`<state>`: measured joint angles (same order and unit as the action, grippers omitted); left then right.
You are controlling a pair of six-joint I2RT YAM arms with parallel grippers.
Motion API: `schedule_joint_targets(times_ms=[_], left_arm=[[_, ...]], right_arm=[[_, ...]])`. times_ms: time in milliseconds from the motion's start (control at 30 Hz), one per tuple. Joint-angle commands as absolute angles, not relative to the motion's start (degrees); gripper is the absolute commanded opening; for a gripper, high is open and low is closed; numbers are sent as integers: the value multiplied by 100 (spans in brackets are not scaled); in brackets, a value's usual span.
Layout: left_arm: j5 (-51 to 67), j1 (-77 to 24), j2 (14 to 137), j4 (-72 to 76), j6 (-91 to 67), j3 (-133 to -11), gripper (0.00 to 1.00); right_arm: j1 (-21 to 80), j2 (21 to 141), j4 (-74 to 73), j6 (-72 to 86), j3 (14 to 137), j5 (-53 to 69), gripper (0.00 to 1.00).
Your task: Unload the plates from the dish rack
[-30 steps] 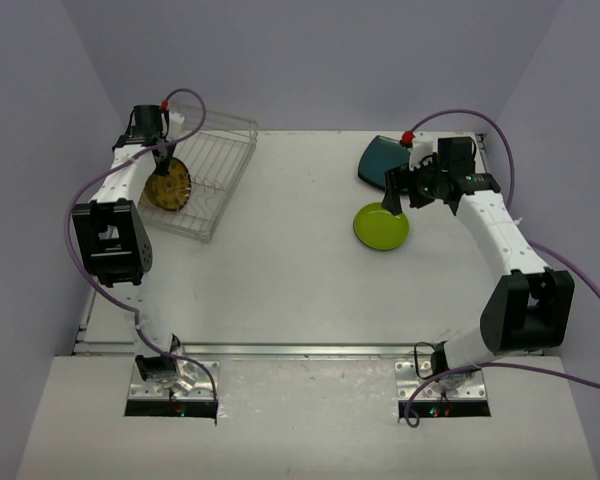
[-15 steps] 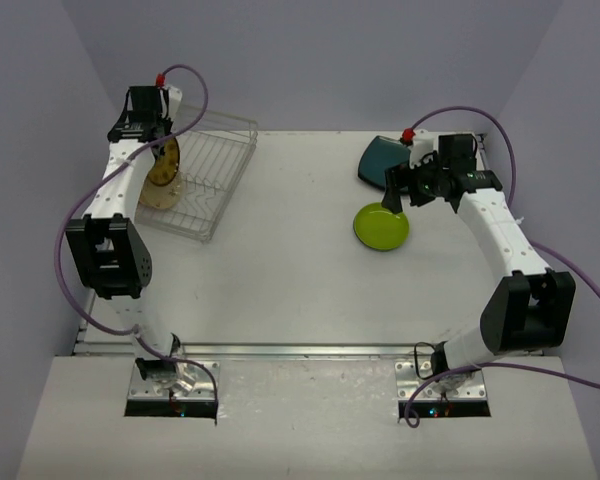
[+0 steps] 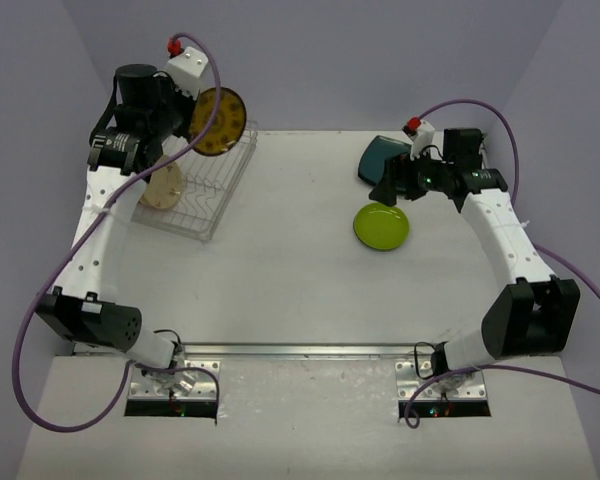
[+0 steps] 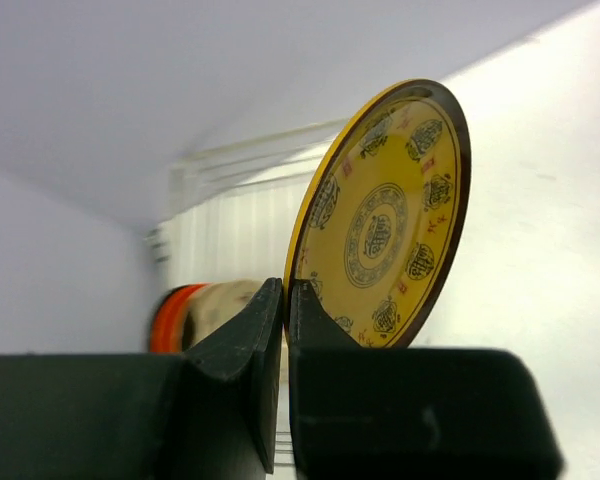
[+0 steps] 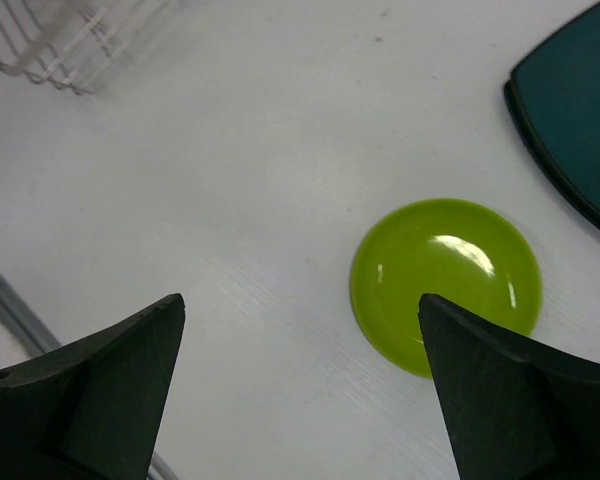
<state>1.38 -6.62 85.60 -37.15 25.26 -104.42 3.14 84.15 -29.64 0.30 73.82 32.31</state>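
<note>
1. The round glossy yellow plate with a dark brown rim (image 4: 380, 235) is held on edge in the air. In the top view it shows over the far edge of the rack. Its face carries a ringed central emblem and a circle of smaller dark medallions. Their marks are too small to read.
2. The left gripper (image 4: 285, 292) has its two black fingers pinched together on that plate's lower rim, one finger on each face.
3. The rectangular silver-white wire dish rack (image 3: 212, 180) sits at the far left of the table, its thin parallel wires showing. A round cream plate (image 3: 161, 188) rests in its left end. In the left wrist view a blurred orange-red plate edge (image 4: 165, 318) shows beside the cream one.
4. The round lime green plate (image 5: 445, 285) lies flat on the right side of the table, smooth and shiny with a bright highlight.
5. The dark teal rounded-square plate (image 5: 575, 120) lies flat just beyond it, near but apart, and has a raised darker rim.
6. The right gripper (image 5: 298, 305) hangs above the table beside the green plate. Its black wedge-shaped fingers are spread wide and grip nothing.
7. All of this rests on a white matte table top (image 3: 280, 260). A purple cable (image 3: 70, 250) loops along the left arm.
</note>
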Motion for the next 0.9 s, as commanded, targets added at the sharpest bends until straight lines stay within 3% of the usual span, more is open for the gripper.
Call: schedule_joint_targets(times_ms=[0, 133, 400, 500, 533, 600, 633, 667, 700, 733, 767, 833, 867], left_arm=[[2765, -794, 8441, -4228, 1636, -10130, 0], [3565, -1105, 8666, -4494, 1538, -9892, 0], [3450, -1833, 8757, -4324, 1334, -9498, 0], [3489, -1953, 8824, -4269, 1263, -9391, 0], [3493, -1970, 8824, -4242, 1243, -9339, 0], [3480, -1986, 8807, -4166, 1204, -9255, 0], [3470, -1986, 8807, -4165, 1204, -9254, 0], [3433, -1986, 8807, -4140, 1198, -9222, 0], [3357, -1986, 8801, -4125, 1201, -9194, 0], [3268, -1986, 8798, -4107, 1189, -9165, 3], [3100, -1986, 8798, -4083, 1165, -9137, 13], [2783, -1963, 8768, -4000, 1094, -9074, 49], [2610, -1908, 8745, -3964, 1020, -9047, 54]], right_arm=[[343, 8038, -2156, 1053, 7286, 4592, 99], [666, 8071, -1945, 1403, 7444, 4452, 96], [1928, 8476, -2209, 1065, 7796, 3186, 87], [2313, 8709, -2293, 924, 7932, 2818, 79], [2350, 8766, -2324, 897, 7970, 2746, 68], [2391, 8868, -2390, 861, 8007, 2559, 36], [2391, 8867, -2389, 860, 8005, 2551, 35], [2391, 8836, -2352, 829, 7942, 2356, 9], [2385, 8796, -2315, 801, 7880, 2252, 0], [2377, 8721, -2283, 766, 7798, 2203, 0], [2360, 8654, -2268, 730, 7739, 2128, 0], [2284, 8552, -2270, 721, 7648, 2066, 0], [2174, 8548, -2285, 726, 7606, 2076, 0]])
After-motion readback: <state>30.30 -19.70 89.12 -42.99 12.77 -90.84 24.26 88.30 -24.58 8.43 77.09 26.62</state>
